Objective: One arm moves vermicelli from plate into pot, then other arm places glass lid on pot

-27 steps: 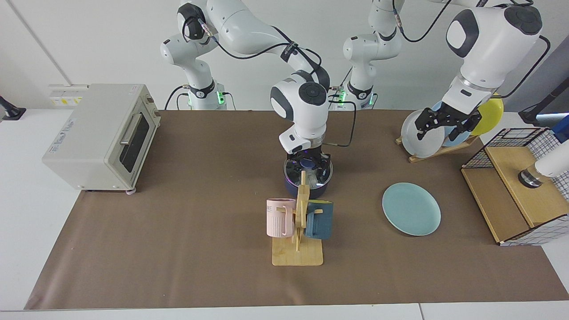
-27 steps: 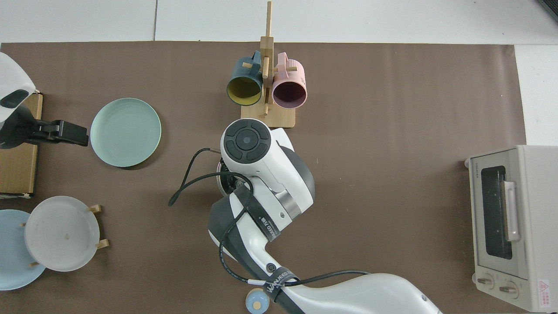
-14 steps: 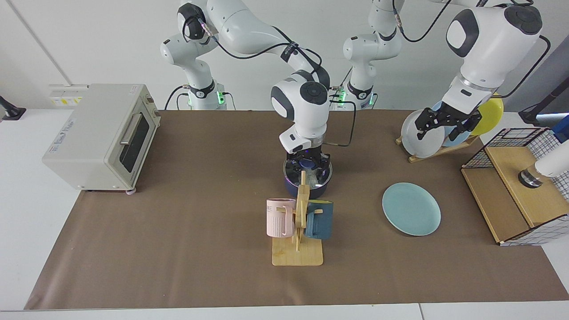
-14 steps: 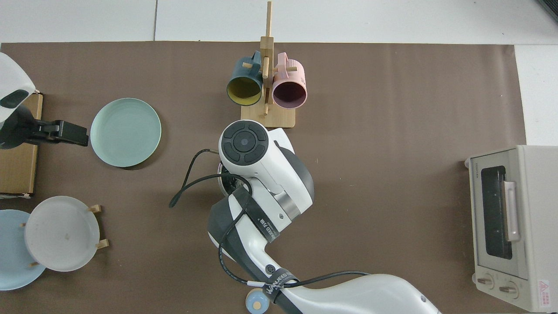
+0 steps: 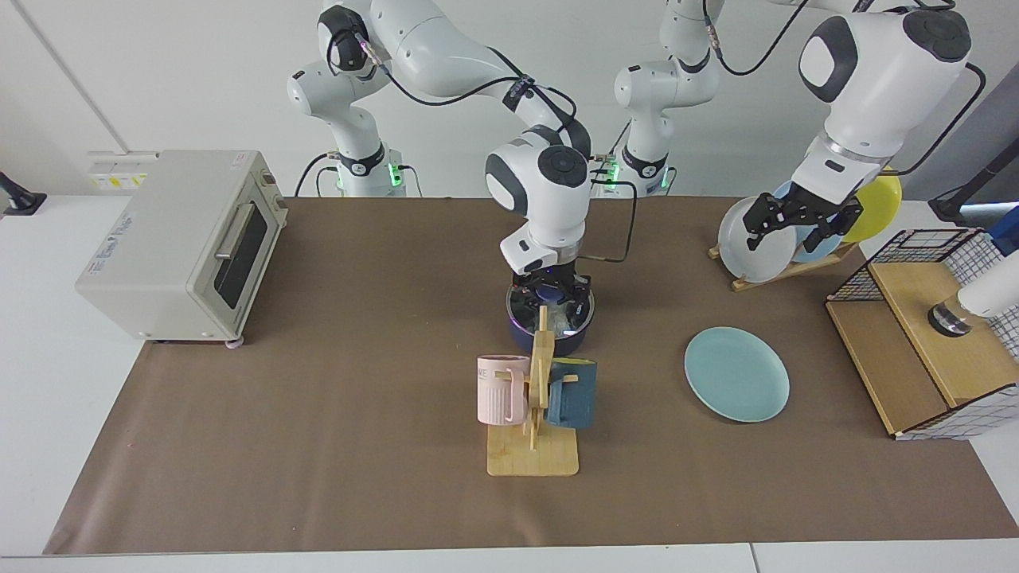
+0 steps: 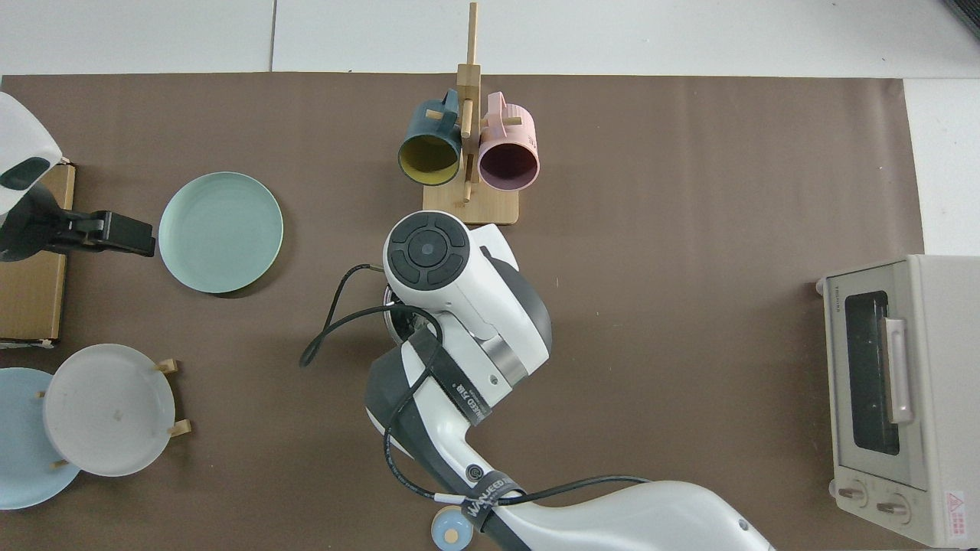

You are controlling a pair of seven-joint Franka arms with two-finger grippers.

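The dark navy pot (image 5: 549, 338) stands mid-table behind the mug rack, and the glass lid (image 5: 573, 306) rests on it, its blue knob (image 5: 549, 291) showing. White vermicelli (image 5: 567, 320) shows through the glass. My right gripper (image 5: 552, 285) hovers just over the knob, open, with a finger on either side. The pale teal plate (image 5: 736, 374) (image 6: 220, 232) lies bare. My left gripper (image 5: 800, 221) (image 6: 115, 233) waits open near the plate rack. In the top view the right arm hides most of the pot, leaving only its rim (image 6: 392, 325) and the handle's pale tip (image 6: 450, 529) in sight.
A wooden mug rack (image 5: 535, 446) with a pink mug (image 5: 501, 388) and a dark teal mug (image 5: 573, 394) stands just in front of the pot. A toaster oven (image 5: 187, 239) sits at one end of the table. At the other end are a plate rack (image 5: 776, 267) and a wire-sided wooden shelf (image 5: 927, 334).
The right arm has shifted slightly above the pot while the lid stays resting on it. The left arm has not moved.
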